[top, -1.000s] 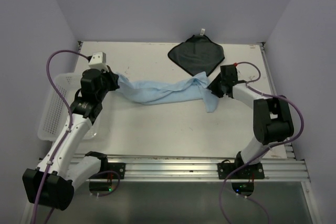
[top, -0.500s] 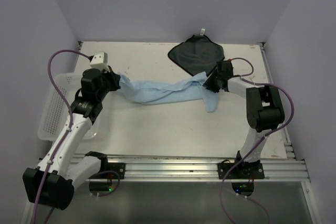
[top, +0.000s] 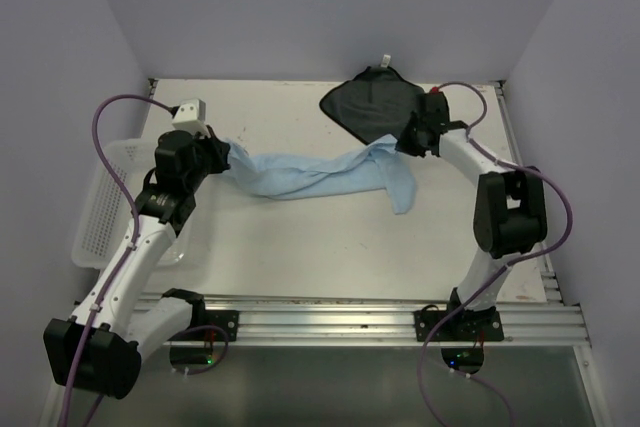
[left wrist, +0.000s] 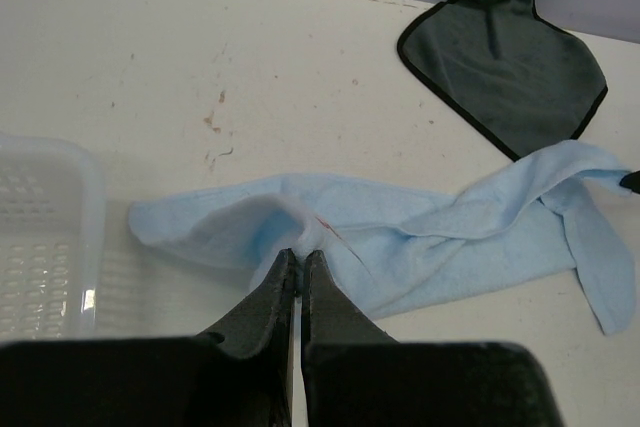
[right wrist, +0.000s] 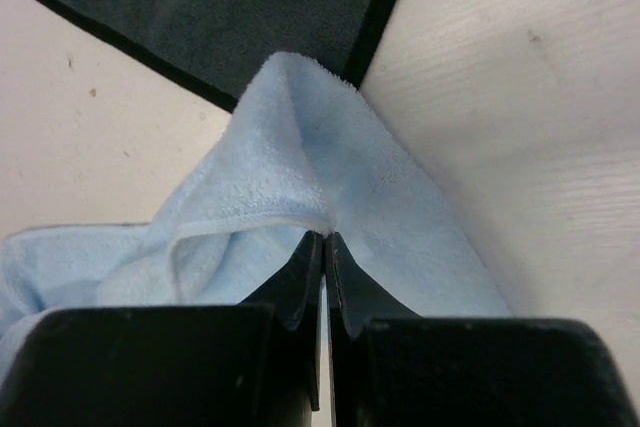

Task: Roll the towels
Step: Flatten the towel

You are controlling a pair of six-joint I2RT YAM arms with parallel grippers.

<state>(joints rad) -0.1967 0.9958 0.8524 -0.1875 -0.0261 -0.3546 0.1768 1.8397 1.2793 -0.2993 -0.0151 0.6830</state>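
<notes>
1. Two grippers, both pressed together: my left gripper (left wrist: 298, 259) pinches the left end of the light blue towel (top: 310, 175), and my right gripper (right wrist: 323, 242) pinches a fold at its right end.
2. The towel lies bunched across the table (top: 300, 247) between them.
3. The dark grey towel (top: 375, 102) lies flat at the far edge. The blue fold appears to overlap its near corner.
4. The white basket (top: 100, 212) sits at the table's left edge.

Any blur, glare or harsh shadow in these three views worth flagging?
Top external: even, soft light, sharp, no glare on the table. Left wrist: blue towel crisp, left hand dark and slightly soft. Right wrist: right hand underexposed black, towel weave clear.
</notes>
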